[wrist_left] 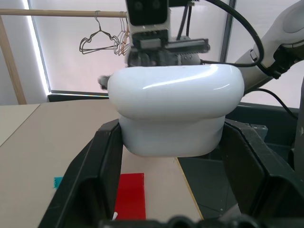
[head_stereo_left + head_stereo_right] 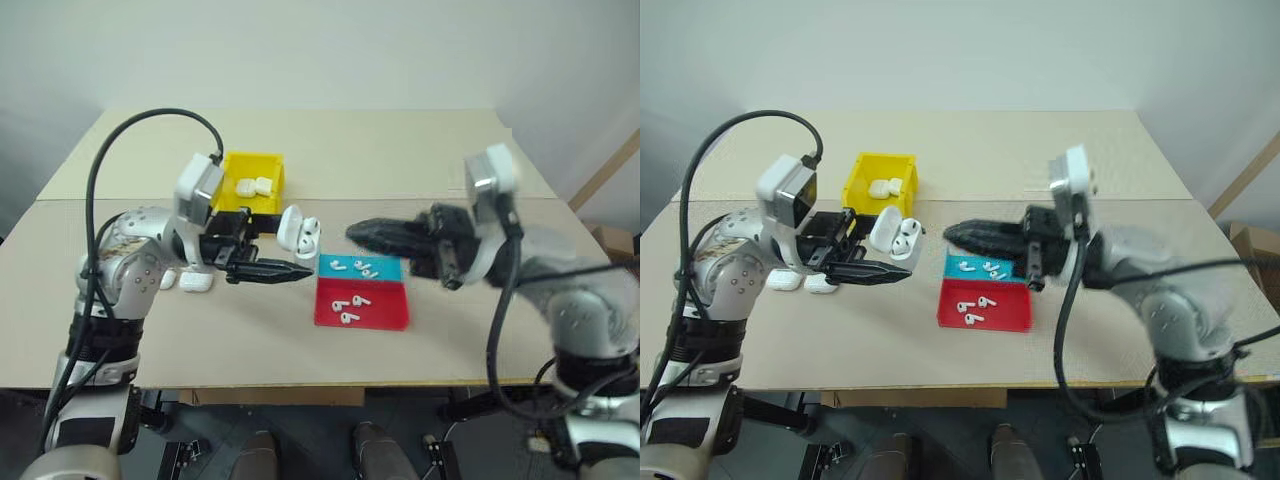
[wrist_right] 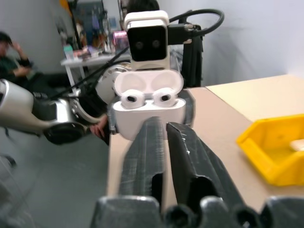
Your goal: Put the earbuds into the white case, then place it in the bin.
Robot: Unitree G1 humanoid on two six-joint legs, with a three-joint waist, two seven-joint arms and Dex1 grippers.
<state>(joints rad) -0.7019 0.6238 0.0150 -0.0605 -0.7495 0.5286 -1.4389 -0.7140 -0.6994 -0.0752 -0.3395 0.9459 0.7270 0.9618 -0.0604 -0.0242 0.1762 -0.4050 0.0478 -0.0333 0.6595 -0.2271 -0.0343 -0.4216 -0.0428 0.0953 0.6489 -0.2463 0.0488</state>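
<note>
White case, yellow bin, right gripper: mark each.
white case [image 3: 147, 121]: right wrist view, front of its body, lid open.
yellow bin [image 2: 272, 180]: left eye view, right wall.
right gripper [image 2: 952, 233]: right eye view, shut fingertips.

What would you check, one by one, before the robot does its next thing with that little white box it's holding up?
1. White case gripped firmly by the left gripper: ok, it sits between the black fingers in the left wrist view.
2. Both earbuds seated in the case: ok, two sit in their wells.
3. Lid shut: not ok, it stands open.
4. Right gripper clear of the case: ok, shut and apart from it.
5. Room in the yellow bin: ok, though other cases already lie inside.
6. Loose earbuds left on the red and blue tray: not ok, several remain.
</note>
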